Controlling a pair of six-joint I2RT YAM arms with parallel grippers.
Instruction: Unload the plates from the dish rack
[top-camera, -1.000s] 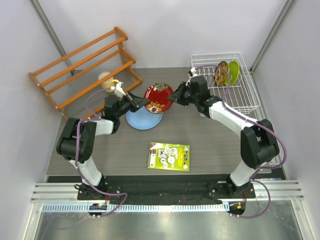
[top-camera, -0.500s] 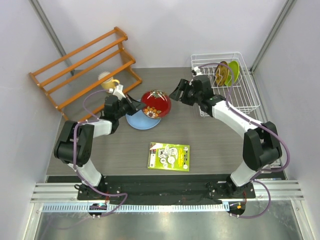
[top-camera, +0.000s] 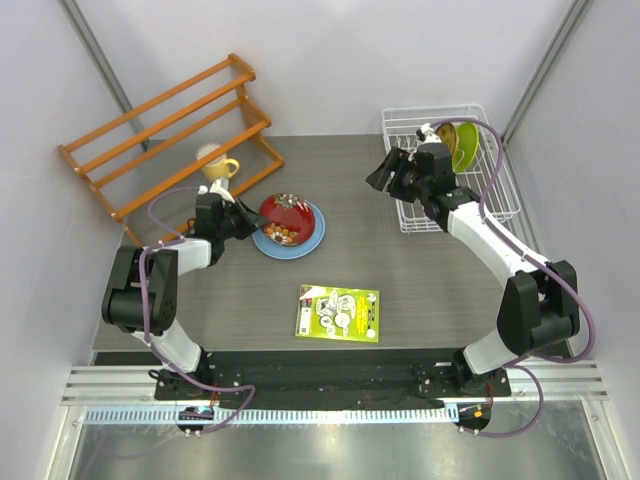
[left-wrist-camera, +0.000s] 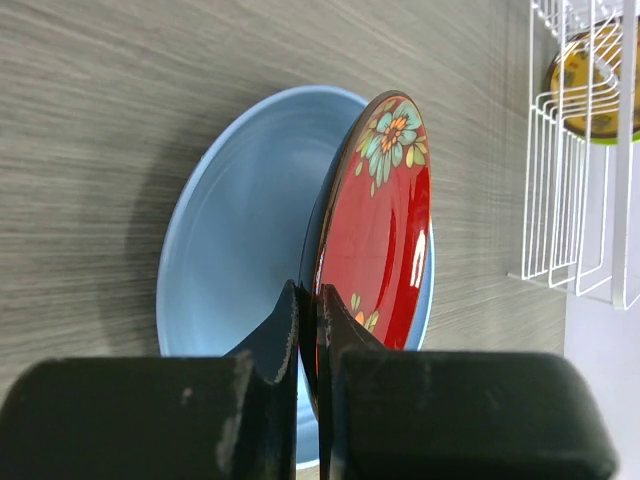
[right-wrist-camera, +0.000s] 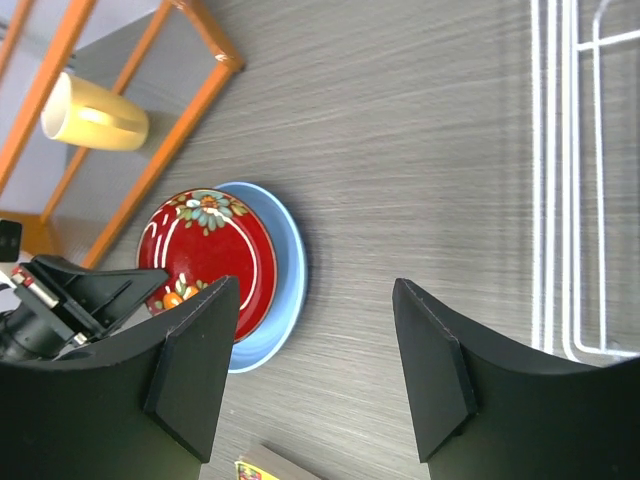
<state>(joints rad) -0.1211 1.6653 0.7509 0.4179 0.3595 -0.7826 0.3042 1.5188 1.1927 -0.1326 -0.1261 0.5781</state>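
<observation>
My left gripper (top-camera: 252, 227) is shut on the rim of the dark red patterned plate (top-camera: 286, 217), holding it tilted over the light blue plate (top-camera: 303, 241) that lies flat on the table. In the left wrist view both fingers (left-wrist-camera: 308, 295) pinch the red plate (left-wrist-camera: 385, 230) above the blue plate (left-wrist-camera: 240, 230). My right gripper (top-camera: 388, 176) hangs open and holds nothing, beside the left side of the white dish rack (top-camera: 507, 178). An orange-yellow plate (top-camera: 445, 134) and a lime green plate (top-camera: 466, 146) stand upright in the rack. The right wrist view shows its wide-open gripper (right-wrist-camera: 315, 290) above bare table.
An orange wooden slatted shelf (top-camera: 170, 130) stands at the back left with a yellow mug (top-camera: 215, 163) inside it. A green booklet (top-camera: 338, 313) lies on the table near the front middle. Grey walls close in on both sides.
The right gripper let go of the red plate, opened and drew back right toward the rack. The left gripper kept the plate, pulled it left and tipped it down over the blue plate.
</observation>
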